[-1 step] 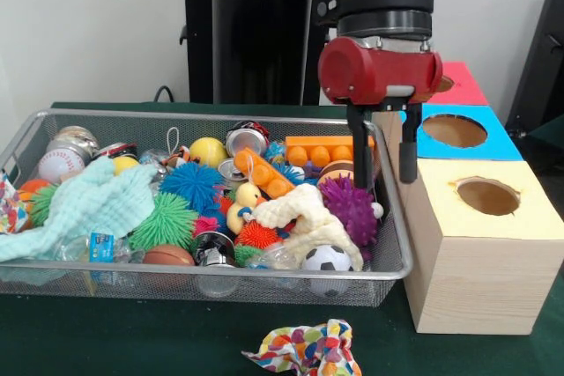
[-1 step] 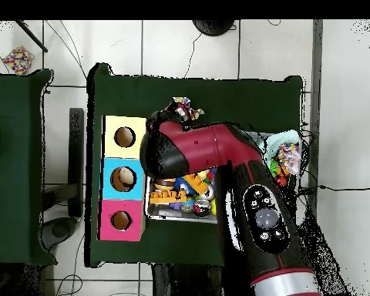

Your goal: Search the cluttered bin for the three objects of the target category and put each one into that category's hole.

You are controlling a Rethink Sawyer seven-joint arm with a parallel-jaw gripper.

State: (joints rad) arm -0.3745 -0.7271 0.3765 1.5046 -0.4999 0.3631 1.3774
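Observation:
My gripper (image 1: pixel 385 180) hangs open and empty over the right rim of the wire bin (image 1: pixel 211 269), close to the wooden box (image 1: pixel 476 261). The box has a yellow-topped hole (image 1: pixel 487 195), a blue-topped hole (image 1: pixel 455 130) and a pink top (image 1: pixel 463 81) behind them. The bin holds a soccer ball (image 1: pixel 327 259), a baseball (image 1: pixel 60 165), a yellow ball (image 1: pixel 208 151), a purple spiky ball (image 1: pixel 349 209), cans (image 1: pixel 246 139), a rubber duck (image 1: pixel 246 196) and orange blocks (image 1: pixel 317 149). In the overhead view the arm (image 2: pixel 219 154) hides the gripper and most of the bin (image 2: pixel 180 216).
A mint cloth (image 1: pixel 92 204) and a cream cloth (image 1: pixel 304 217) lie over toys in the bin. A patterned cloth (image 1: pixel 307 350) lies on the green table in front of the bin. From overhead the three holes sit in a row: yellow (image 2: pixel 125 136), blue (image 2: pixel 122 179), pink (image 2: pixel 121 220).

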